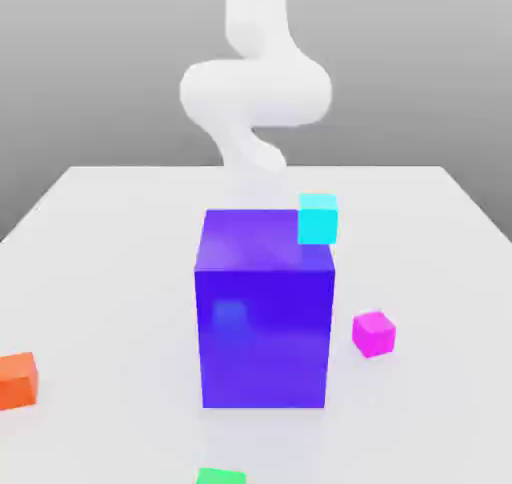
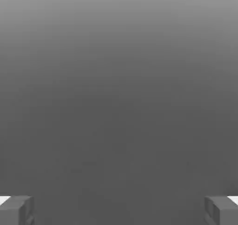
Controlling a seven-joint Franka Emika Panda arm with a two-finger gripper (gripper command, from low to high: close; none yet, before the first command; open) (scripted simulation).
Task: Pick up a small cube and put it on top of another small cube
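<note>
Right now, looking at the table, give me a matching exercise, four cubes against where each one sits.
Things:
1. pink cube
2. green cube
3. orange cube
4. cyan cube

Places:
A. at the exterior view's left edge
B. by the blue cube's upper right corner
C. at the exterior view's bottom edge
D. on the table, right of the blue cube

Pairs: 1-D, 2-C, 3-A, 4-B

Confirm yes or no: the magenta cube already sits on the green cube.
No, the magenta cube rests on the table, apart from the green cube.
</note>
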